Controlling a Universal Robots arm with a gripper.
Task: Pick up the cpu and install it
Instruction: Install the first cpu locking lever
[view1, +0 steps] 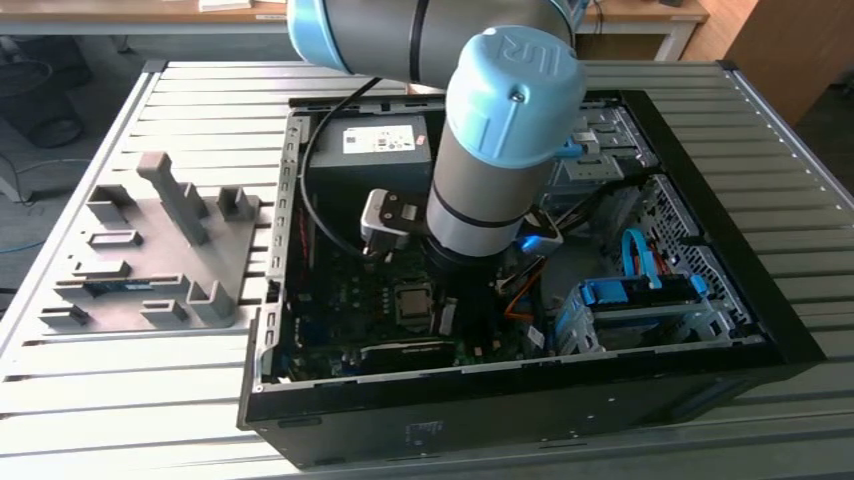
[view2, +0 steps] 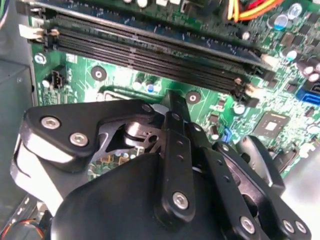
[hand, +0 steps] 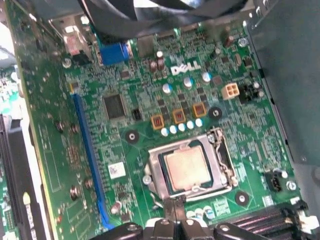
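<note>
A slatted grey counter (view1: 160, 400) carried an open PC case (view1: 747, 330). Inside it the pincer (hand: 172, 212) hung low over the motherboard (hand: 125, 80), just beside the socket; its jaws were together. The cpu (hand: 187, 166) lay seated in the socket frame (hand: 152, 172), silver top up.

Exterior view high above the open PC case (view1: 747, 345); both wrist views close over its motherboard (hand: 150, 100).

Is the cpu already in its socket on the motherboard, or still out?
In. The cpu lies flat inside the socket frame on the motherboard. The gripper is just beside it.
</note>
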